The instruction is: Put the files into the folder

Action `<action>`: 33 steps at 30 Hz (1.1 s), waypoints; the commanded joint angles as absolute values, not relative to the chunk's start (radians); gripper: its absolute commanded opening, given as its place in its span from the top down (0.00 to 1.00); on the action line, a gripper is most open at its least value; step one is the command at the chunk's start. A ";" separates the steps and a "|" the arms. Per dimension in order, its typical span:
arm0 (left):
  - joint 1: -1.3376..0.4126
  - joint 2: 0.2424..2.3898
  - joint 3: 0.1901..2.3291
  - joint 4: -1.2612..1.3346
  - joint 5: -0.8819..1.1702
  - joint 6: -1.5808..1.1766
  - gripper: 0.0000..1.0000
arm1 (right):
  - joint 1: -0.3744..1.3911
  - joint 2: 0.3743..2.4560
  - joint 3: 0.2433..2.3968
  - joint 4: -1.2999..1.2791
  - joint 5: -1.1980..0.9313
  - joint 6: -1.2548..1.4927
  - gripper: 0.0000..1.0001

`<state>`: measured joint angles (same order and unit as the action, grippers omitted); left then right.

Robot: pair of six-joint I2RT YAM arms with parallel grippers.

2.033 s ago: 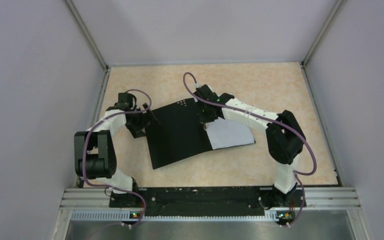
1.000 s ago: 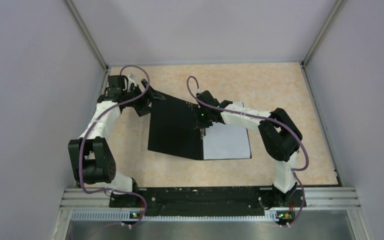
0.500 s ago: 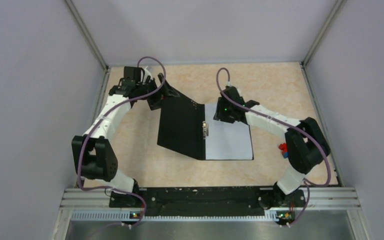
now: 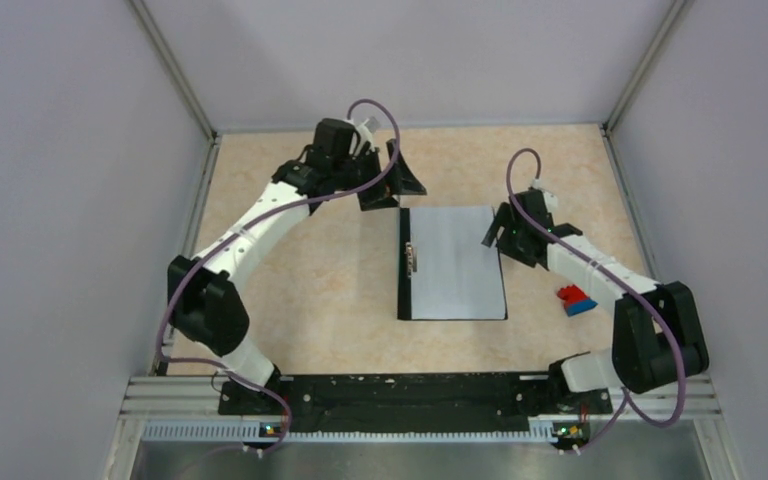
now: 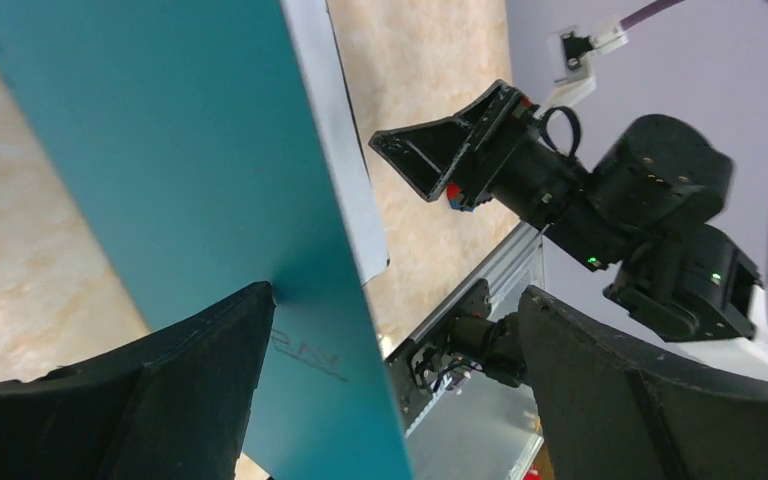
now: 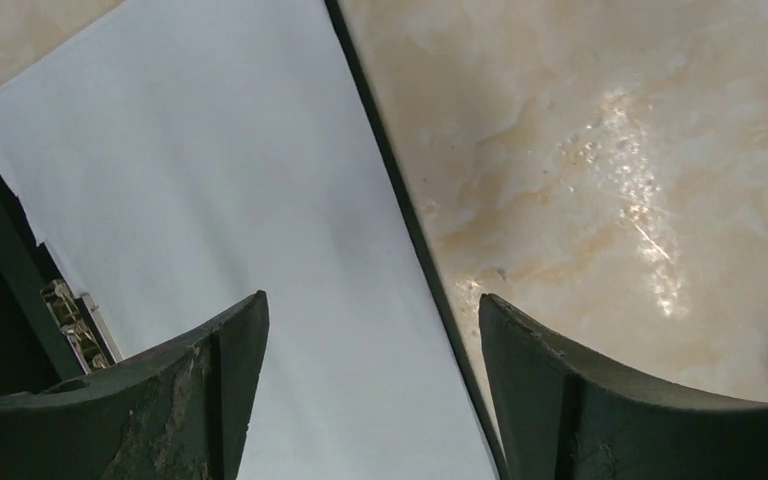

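Observation:
The folder (image 4: 401,290) lies mid-table with its left cover raised upright, edge-on from above. In the left wrist view that cover's teal outside (image 5: 160,150) stands between the fingers of my left gripper (image 5: 395,300), leaning on the left finger (image 5: 200,370) and apart from the right one. This left gripper (image 4: 395,190) is open at the folder's far end. The white files (image 4: 457,262) lie flat on the right cover beside the metal clip (image 4: 412,257). My right gripper (image 4: 500,240) hovers open over the files' (image 6: 260,200) right edge, holding nothing.
A small red-and-blue toy block (image 4: 577,300) lies right of the folder, by the right arm's forearm. Grey walls close in the table on the left, back and right. The arm bases' rail (image 4: 410,395) runs along the near edge.
The left arm swung right, lifting the left cover from leaning to upright. The right gripper opened and drew back right, off the spine to the files' right edge.

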<state>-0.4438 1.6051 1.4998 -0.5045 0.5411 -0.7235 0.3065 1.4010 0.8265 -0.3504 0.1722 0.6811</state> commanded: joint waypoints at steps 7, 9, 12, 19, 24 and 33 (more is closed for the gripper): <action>-0.561 1.754 1.483 -0.243 0.575 -0.829 0.01 | 0.162 1.201 0.719 -0.320 0.145 0.704 0.20; -0.567 1.769 1.498 -0.237 0.586 -0.829 0.01 | 0.158 1.186 0.718 -0.326 0.145 0.702 0.19; -0.572 1.782 1.522 -0.227 0.622 -0.827 0.01 | 0.157 1.173 0.727 -0.336 0.145 0.699 0.18; -0.597 1.807 1.603 -0.244 0.679 -0.818 0.01 | 0.156 1.166 0.769 -0.367 0.146 0.687 0.17; -0.599 1.782 1.628 -0.281 0.649 -0.795 0.01 | 0.156 1.137 0.828 -0.426 0.199 0.661 0.16; -0.571 1.710 1.610 -0.427 0.509 -0.692 0.01 | 0.155 1.127 0.989 -0.548 0.229 0.560 0.13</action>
<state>-0.5919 1.8027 1.6009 -0.3485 0.6018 -0.7746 0.1585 1.1442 0.9054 -0.4976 0.2218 0.6327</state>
